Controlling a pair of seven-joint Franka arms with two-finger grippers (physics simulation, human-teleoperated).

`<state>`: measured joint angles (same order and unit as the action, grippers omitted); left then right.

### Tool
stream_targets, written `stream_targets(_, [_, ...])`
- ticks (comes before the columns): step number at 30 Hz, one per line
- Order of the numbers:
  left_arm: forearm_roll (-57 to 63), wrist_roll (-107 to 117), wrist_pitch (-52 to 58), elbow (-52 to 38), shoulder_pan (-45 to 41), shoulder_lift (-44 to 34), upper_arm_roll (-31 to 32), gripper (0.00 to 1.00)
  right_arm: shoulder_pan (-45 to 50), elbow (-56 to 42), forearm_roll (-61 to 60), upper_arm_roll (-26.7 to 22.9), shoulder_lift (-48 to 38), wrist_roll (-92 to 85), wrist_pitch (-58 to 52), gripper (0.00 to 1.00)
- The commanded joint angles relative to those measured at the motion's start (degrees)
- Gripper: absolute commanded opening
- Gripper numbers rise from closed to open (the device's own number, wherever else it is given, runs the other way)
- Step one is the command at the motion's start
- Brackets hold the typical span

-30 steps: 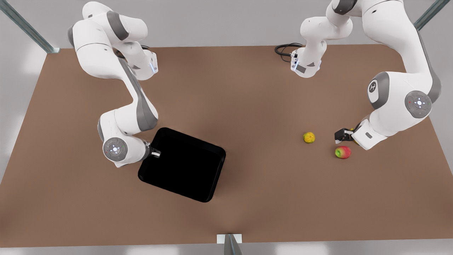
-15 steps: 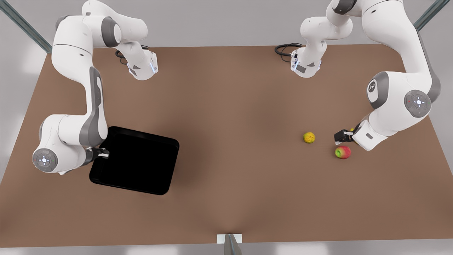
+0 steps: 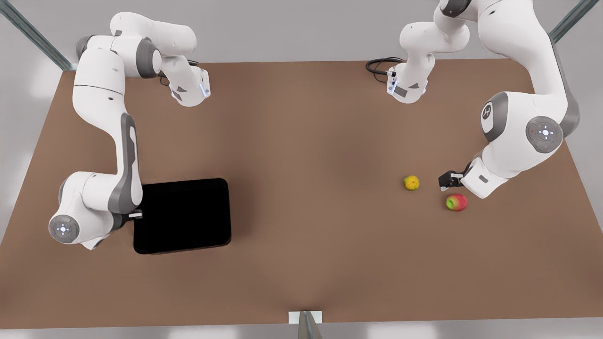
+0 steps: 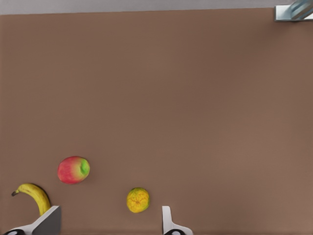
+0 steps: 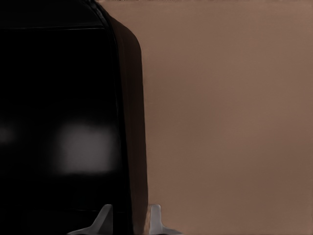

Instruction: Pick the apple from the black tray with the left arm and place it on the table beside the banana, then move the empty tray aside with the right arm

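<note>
Tray (image 3: pixel 183 215) now squared up, slid farther toward front view's left; right gripper (image 3: pixel 136 215) fingers (image 5: pixel 154 218) pinch its rim. Apple (image 3: pixel 456 202) rests on table (image 3: pixel 306 141) near banana (image 4: pixel 33 196). Left gripper (image 3: pixel 444 182) hovers nearby, fingers spread, empty.

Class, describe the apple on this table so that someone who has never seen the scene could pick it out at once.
Start at the brown table and go to the front view's right, where three small fruits lie near the left claw. The apple is the red one with a green patch, unlike the yellow-orange round fruit and the curved yellow banana.
</note>
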<state>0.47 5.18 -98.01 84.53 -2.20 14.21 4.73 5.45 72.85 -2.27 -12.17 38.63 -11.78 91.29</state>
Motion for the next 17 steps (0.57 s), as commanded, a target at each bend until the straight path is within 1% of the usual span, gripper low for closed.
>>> stream_targets(1, [0.1, 3.3, 0.1, -0.1, 0.0, -0.1, 0.0, 1.00, 0.0, -0.1, -1.9, -0.3, -0.1, -15.7, 1.7, 0.95])
stream_targets(2, [0.1, 3.3, 0.1, -0.1, 0.0, -0.1, 0.0, 1.00, 0.0, -0.1, -2.8, -0.4, -0.2, -15.6, 1.7, 1.00])
stream_targets(3, [0.1, 3.5, 0.1, 0.0, -0.1, -0.1, 0.0, 1.00, 0.3, -0.1, -2.9, -0.6, -1.1, -15.5, 1.4, 1.00])
stream_targets(4, [0.1, 4.0, 0.1, 0.0, -0.3, -0.2, 0.0, 1.00, 1.0, -0.2, -2.7, 1.5, -5.9, -11.0, -0.2, 1.00])
stream_targets(5, [0.1, 4.0, 0.4, 0.0, -0.3, -0.2, 0.0, 1.00, 1.8, -1.2, -2.7, 4.2, -9.0, -6.3, -3.3, 1.00])
stream_targets(6, [0.1, 4.0, 0.4, 0.0, -0.3, -0.2, 0.0, 1.00, 1.8, -4.1, -2.5, 7.6, -10.7, -1.1, -6.6, 1.00])
stream_targets(7, [0.1, 4.0, 0.4, -0.1, -0.3, -0.2, 0.0, 1.00, 1.8, -4.8, -2.4, 9.1, -12.9, -0.8, -6.9, 1.00])
stream_targets(9, [0.1, 4.0, 0.4, -0.1, -0.3, -0.2, 0.0, 1.00, 2.2, -4.9, -0.2, 8.6, -13.5, 5.7, -5.9, 1.00])
stream_targets(10, [0.1, 4.0, 0.5, -0.1, -0.3, -0.2, 0.0, 1.00, 2.2, -4.9, 4.5, 8.5, -13.4, 8.6, -5.7, 1.00])
stream_targets(11, [0.1, 4.0, 0.5, -0.1, -0.3, -0.2, 0.0, 1.00, -0.4, -6.4, 5.5, 7.5, -13.2, 8.2, -2.7, 1.00])
stream_targets(12, [0.1, 4.0, 0.5, -0.1, -0.3, -0.2, 0.0, 1.00, -2.0, -6.5, 8.0, 7.8, -12.3, 7.2, 4.1, 1.00])
stream_targets(14, [0.1, 4.0, 0.6, 0.0, -0.3, -0.2, 0.0, 1.00, -3.3, -6.4, 6.4, 8.0, -8.8, 7.8, 9.8, 1.00])
stream_targets(17, [0.1, 4.0, 0.6, -0.1, -0.3, -0.2, 0.0, 1.00, -3.1, -6.3, 6.1, 8.4, -8.7, 8.0, 10.3, 1.00])
